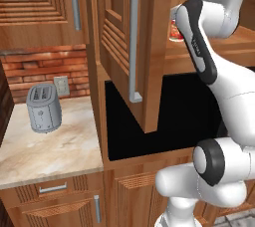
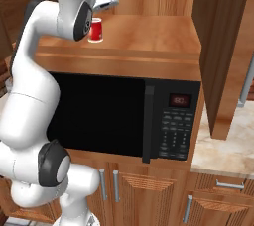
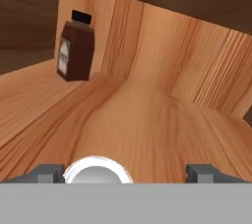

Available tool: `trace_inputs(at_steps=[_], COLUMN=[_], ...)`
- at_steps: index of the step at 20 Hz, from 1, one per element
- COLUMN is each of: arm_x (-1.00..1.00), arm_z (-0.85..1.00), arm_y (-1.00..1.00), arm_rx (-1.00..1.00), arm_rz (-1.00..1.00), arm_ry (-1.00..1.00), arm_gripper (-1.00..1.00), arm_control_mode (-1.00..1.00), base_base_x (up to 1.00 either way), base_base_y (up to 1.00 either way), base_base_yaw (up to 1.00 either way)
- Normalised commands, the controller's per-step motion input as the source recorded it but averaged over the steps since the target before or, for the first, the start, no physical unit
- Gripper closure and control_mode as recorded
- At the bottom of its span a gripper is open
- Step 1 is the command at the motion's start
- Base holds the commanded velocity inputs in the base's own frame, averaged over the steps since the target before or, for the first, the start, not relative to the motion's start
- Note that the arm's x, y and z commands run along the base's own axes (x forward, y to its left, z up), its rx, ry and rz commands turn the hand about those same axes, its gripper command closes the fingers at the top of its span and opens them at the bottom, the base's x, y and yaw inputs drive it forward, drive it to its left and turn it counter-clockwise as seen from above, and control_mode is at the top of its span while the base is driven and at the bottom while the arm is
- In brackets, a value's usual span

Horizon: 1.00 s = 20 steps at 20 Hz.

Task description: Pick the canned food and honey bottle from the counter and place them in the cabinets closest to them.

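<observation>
The canned food (image 2: pixel 95 30), a short red can, stands upright on the open cabinet's wooden shelf (image 2: pixel 149 36) above the microwave. In the left base view the can (image 1: pixel 175 31) peeks out behind my forearm. In the hand view its silvery top (image 3: pixel 97 172) lies low between my fingers, closer to the left fingertip (image 3: pixel 49 172). My gripper (image 3: pixel 128 172) is open, its fingers spread wider than the can. The honey bottle is visible in the hand view. The counter (image 1: pixel 50 146) runs left of the microwave and continues on its right (image 2: pixel 233 150).
The squarish dark-brown honey bottle (image 3: pixel 76 51) with a black cap stands at the back of the shelf. Open cabinet doors (image 1: pixel 124 47) (image 2: pixel 223 46) hang on both sides of my arm. A black microwave (image 2: pixel 124 116) sits below the shelf, and a grey toaster (image 1: pixel 44 107) is on the counter.
</observation>
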Motion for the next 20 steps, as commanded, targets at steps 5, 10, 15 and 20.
trace_inputs(at_steps=[5,10,15,20], arm_x=[-0.74,-1.0,-1.0,-1.0], arm_z=[0.12,0.0,-0.08,-0.15], arm_y=[-0.19,-0.13,-0.02,0.0], arm_rx=[0.02,0.0,0.0,0.0], arm_rz=[-0.04,0.0,0.0,0.0], arm_ry=[0.01,0.0,-0.05,-0.05], arm_gripper=[-1.0,-1.0,-1.0,-1.0], arm_control_mode=[-1.0,-1.0,-1.0,-1.0], base_base_x=[0.0,0.0,0.0,0.0], base_base_y=[0.0,0.0,0.0,0.0], base_base_yaw=[0.0,0.0,0.0,0.0])
